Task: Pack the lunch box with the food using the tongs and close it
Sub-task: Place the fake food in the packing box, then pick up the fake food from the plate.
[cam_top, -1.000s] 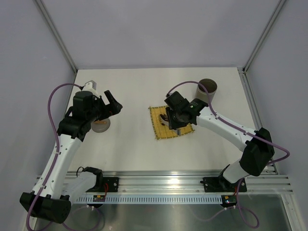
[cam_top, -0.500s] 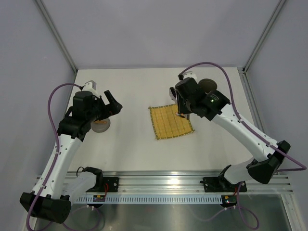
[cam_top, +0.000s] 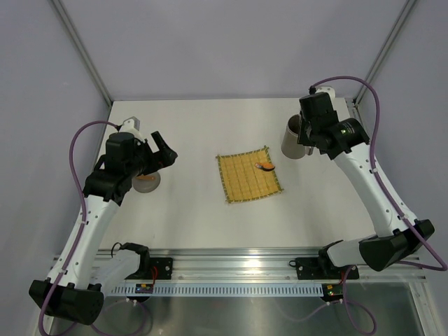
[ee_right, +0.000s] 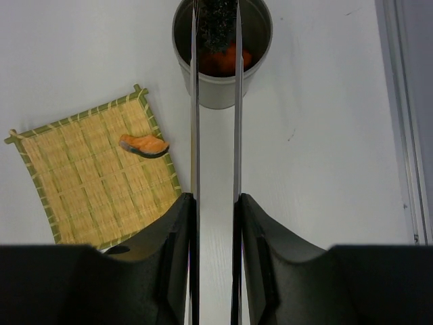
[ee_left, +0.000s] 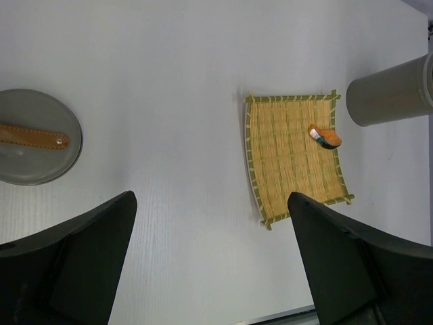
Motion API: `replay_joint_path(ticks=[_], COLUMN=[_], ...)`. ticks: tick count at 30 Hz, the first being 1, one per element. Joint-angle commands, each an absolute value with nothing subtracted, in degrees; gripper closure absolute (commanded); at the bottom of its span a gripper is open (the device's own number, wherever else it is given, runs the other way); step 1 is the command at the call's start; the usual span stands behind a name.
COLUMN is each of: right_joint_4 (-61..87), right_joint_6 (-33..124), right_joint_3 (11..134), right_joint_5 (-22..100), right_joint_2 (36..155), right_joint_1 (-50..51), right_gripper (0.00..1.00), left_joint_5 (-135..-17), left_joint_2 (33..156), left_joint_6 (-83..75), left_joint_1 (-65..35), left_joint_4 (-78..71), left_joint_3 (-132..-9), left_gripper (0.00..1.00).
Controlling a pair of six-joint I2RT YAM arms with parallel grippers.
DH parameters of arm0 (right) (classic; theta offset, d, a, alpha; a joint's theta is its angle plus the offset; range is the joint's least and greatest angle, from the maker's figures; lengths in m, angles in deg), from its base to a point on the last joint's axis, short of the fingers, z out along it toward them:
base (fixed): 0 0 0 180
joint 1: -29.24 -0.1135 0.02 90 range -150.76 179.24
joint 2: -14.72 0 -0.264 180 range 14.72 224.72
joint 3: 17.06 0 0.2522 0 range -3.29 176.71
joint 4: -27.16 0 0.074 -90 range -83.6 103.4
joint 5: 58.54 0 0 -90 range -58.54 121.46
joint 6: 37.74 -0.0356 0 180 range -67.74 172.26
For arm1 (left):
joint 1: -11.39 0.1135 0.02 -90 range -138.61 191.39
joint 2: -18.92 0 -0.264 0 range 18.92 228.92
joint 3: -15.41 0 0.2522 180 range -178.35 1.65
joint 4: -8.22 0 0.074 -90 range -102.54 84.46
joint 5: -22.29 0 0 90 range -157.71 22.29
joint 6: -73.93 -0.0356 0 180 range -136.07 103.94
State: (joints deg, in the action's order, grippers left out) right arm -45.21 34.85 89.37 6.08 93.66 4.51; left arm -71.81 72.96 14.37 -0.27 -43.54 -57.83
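Note:
My right gripper (ee_right: 215,203) is shut on the silver tongs (ee_right: 195,101), whose two arms run straight up the right wrist view. The tips pinch a dark purple-black piece of food (ee_right: 216,24) just over the open mouth of the grey lunch box (ee_right: 221,88) (cam_top: 294,138). Red and orange pieces (ee_right: 223,62) lie inside the box. One orange piece (ee_right: 144,145) (cam_top: 264,166) rests on the yellow mat (ee_right: 88,176). At the left my left gripper (ee_left: 210,200) (cam_top: 164,150) hangs open and holds nothing.
The round grey lid (ee_left: 34,135) (cam_top: 147,183) with a brown strap lies on the table under the left arm. The yellow woven mat (cam_top: 248,178) sits mid-table. The lunch box stands near the back right corner, close to the frame rail (ee_right: 399,135).
My right arm swung from over the mat to the back right, carrying the tongs and the dark piece above the lunch box. The mat is uncovered now. The left arm stayed put.

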Motion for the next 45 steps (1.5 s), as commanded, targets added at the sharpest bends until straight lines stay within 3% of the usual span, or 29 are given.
replay_joint_path(ticks=[1,7,11,12,13,19,23,29,37,45], right_joint_4=[-42.8,-41.7,-41.3,-41.2,-41.3,-41.3,-41.3,-40.4,-43.6,-38.8], right_joint_6=[36.4,36.6,37.0,37.0,37.1,37.2,37.8,40.0,40.9,36.1], right_joint_3=[89.6,88.6,87.8,87.8,87.7,88.0,88.3,86.7,81.9,72.5], right_joint_5=[3.8,5.4,6.1,6.1,6.4,7.2,9.8,23.5,21.5,22.0], right_joint_2=[93.4,94.3,95.1,95.4,95.5,95.7,94.3,88.7,90.0,92.8], right_joint_1=[6.3,8.1,8.5,8.6,8.6,8.6,8.6,7.9,-2.7,-3.4], right_gripper=[0.81,0.8,0.69,0.58,0.55,0.45,0.48,0.65,0.63,0.63], left_joint_5=[-71.1,-71.8,-71.9,-71.9,-72.1,-72.1,-72.2,-72.5,-73.2,-73.0], left_joint_2=[71.8,72.2,72.0,72.0,72.0,71.8,71.9,72.5,73.9,73.7], left_joint_6=[13.1,13.3,13.3,13.3,13.3,13.4,13.4,13.7,14.6,14.6], left_joint_1=[0.1,0.3,0.3,0.5,0.5,0.6,0.7,0.7,0.8,0.8], left_joint_4=[-43.2,-42.8,-42.8,-42.8,-42.7,-42.8,-42.7,-41.9,-40.6,-41.0], left_joint_3=[-59.6,-59.3,-59.2,-59.2,-59.1,-59.0,-58.8,-58.7,-58.9,-58.6], left_gripper=[0.01,0.01,0.01,0.01,0.01,0.01,0.01,0.01,0.01,0.01])
